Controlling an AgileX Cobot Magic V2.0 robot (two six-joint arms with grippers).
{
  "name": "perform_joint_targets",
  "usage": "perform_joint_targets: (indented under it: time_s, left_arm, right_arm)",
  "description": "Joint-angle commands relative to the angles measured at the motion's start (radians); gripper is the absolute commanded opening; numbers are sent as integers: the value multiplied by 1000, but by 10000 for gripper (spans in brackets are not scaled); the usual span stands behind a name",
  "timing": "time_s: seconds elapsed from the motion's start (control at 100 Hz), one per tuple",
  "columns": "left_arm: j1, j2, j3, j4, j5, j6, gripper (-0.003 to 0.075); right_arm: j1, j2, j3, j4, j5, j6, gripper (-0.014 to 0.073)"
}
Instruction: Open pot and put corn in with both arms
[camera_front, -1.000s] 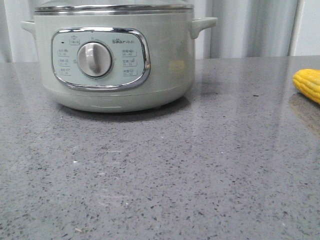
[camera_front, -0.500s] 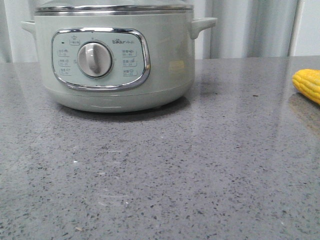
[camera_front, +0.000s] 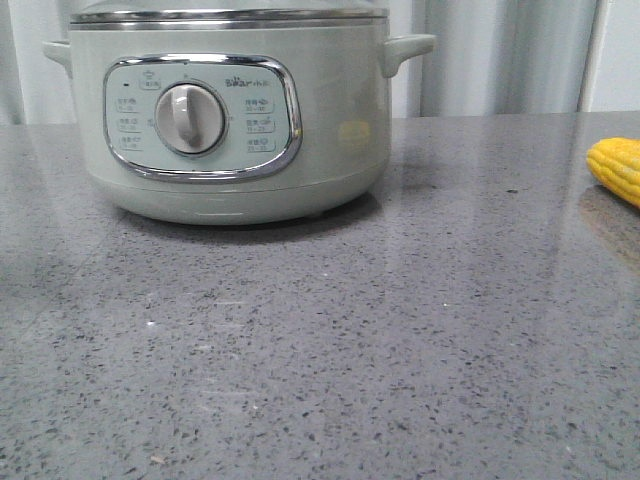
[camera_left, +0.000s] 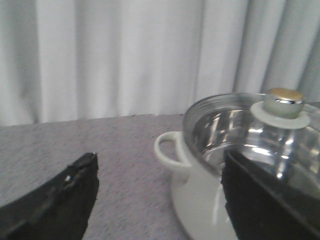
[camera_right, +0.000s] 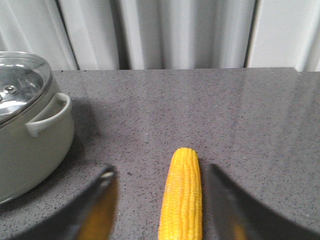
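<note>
The pale sage-green pot (camera_front: 235, 120) stands at the back left of the table with its glass lid (camera_left: 250, 130) on; the lid's knob (camera_left: 283, 102) shows in the left wrist view. The pot also shows in the right wrist view (camera_right: 27, 135). The yellow corn (camera_front: 617, 168) lies at the table's right edge. My left gripper (camera_left: 159, 172) is open, beside the pot's side handle (camera_left: 167, 150), one finger in front of the pot's rim. My right gripper (camera_right: 160, 182) is open, its fingers on either side of the corn (camera_right: 182, 200), not touching it. Neither gripper shows in the front view.
The grey speckled table (camera_front: 350, 340) stretches in front of the pot. Pale curtains (camera_front: 500, 55) hang behind the table's far edge.
</note>
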Motion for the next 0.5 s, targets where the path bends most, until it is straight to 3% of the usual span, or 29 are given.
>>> perform_joint_targets:
  time_s: [0.0,0.14,0.49]
  left_arm:
    - [-109,107,-82,-2,-197,4,479]
    - [-239,299,-181,-1,-350,4,479]
    - [-324,694,-481,-3,-348,0,479]
  right_arm:
    - [14,24,-46,2,-70,-12,524]
    - [20,26,-48,5,-79,-12,531]
    - [20,26,-48,5,-77,-12,530]
